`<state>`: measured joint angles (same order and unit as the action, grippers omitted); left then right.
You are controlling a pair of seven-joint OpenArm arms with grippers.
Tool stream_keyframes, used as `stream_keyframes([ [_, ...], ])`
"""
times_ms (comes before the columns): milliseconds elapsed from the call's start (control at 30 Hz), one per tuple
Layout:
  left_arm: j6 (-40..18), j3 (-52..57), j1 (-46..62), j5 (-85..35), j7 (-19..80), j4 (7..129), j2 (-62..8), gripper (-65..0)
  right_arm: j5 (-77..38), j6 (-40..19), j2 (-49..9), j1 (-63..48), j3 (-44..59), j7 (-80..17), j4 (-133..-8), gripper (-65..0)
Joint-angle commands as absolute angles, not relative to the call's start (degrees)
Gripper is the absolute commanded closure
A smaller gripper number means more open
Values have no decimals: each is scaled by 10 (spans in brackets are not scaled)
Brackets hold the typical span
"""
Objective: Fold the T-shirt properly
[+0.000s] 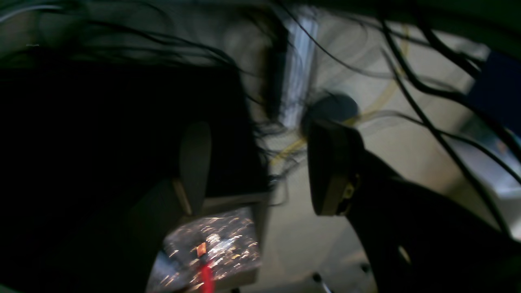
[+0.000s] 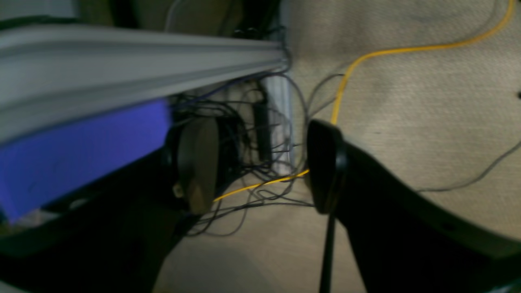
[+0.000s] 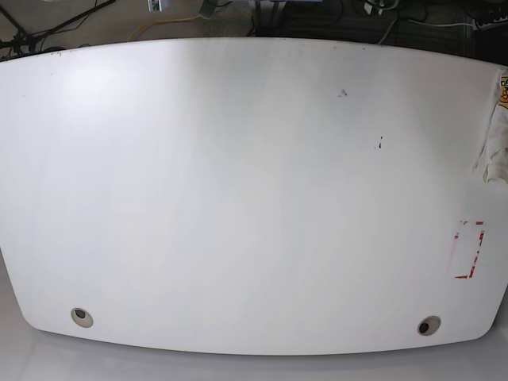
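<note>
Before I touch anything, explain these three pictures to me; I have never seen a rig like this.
This is a two-armed robot meant to fold a T-shirt. Two pictures come from cameras on its wrists; the third looks down on the table.

The left wrist view shows the left tool, jaws apart, holding nothing, over a dim floor with cables. The right wrist view shows the right tool, also open and empty, above carpet with a yellow cable.

In the base view neither arm appears. The T-shirt is only a bunched white bit at the table's right edge. Red marks sit below it.
</note>
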<state>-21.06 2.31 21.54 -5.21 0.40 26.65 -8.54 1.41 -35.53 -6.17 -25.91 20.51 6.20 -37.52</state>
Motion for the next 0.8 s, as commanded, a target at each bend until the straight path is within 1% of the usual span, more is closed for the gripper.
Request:
stream_keyframes([
  [0,-209,1,193,-53,0,230,-95,-346,15,-343,-78,-232,204,66,-320,-327],
  [133,-199,-24,152,-55,0,194,-94,-346,15,-331,-94,-182,204,66,-259,-327],
  [233,-154,-29,135,-54,0,177,-92,-346,32,-319,-97,-158,204,65,-233,-327],
  [333,-116,-29,110,-53,0,164,-80,-346,72,-290,-97,-138,204,65,-215,-331],
  [400,-113,-29,98,-53,0,150,-78,-346,93,-270,-96,-130,204,65,-207,-331],
  [500,-111,-29,81,-53,0,126,-78,-346,108,-257,-95,-124,204,65,-204,-333],
  [767,-110,-29,73,-54,0,110,-77,-346,115,-256,-84,-118,204,66,-205,-333],
])
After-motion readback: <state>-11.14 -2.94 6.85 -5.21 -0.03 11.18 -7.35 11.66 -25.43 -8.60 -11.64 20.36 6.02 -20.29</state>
